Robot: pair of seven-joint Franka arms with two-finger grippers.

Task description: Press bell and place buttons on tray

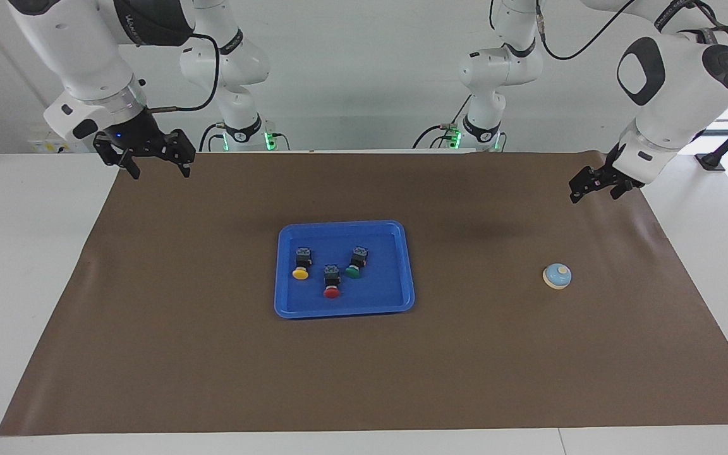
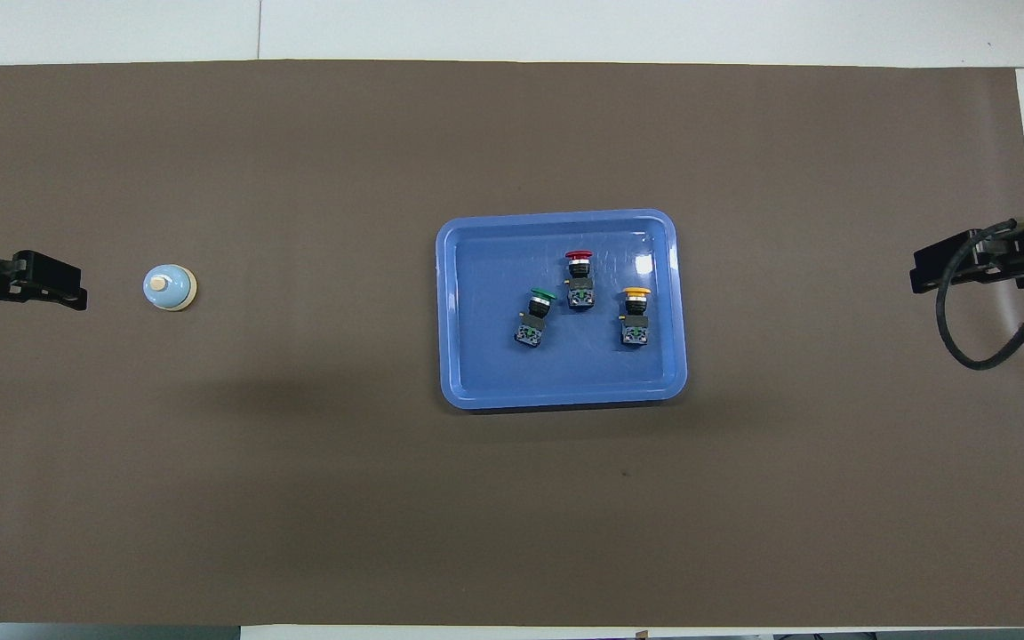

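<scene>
1. The tray [image 1: 344, 306] lies flat at the middle of the brown mat [image 1: 212, 354] on the surface. Its rim shows no tilt.
2. All three buttons lie on their sides inside the tray, apart from one another: yellow button [image 1: 301, 263] toward the right arm's end, green button [image 1: 356, 261] toward the left arm's end, red button [image 1: 332, 282] between them and farthest from the robots. Placement appears done.
3. The bell [image 1: 557, 276] stands upright on the mat toward the left arm's end, well apart from the tray.
4. The left gripper [image 1: 598, 184] hangs in the air over the mat's edge, clear of the bell and holding nothing. Its fingers are parted wide.
5. The right gripper [image 1: 157, 161] waits over the mat's edge at its own end, fingers spread wide and empty.
6. Handling judgement: the bell looks light and smooth, likely to slide if struck sideways; press straight down on the cream knob [image 1: 562, 270]. The buttons look rigid and light; their blocky black bodies offer flatter grip faces than the round caps.
</scene>
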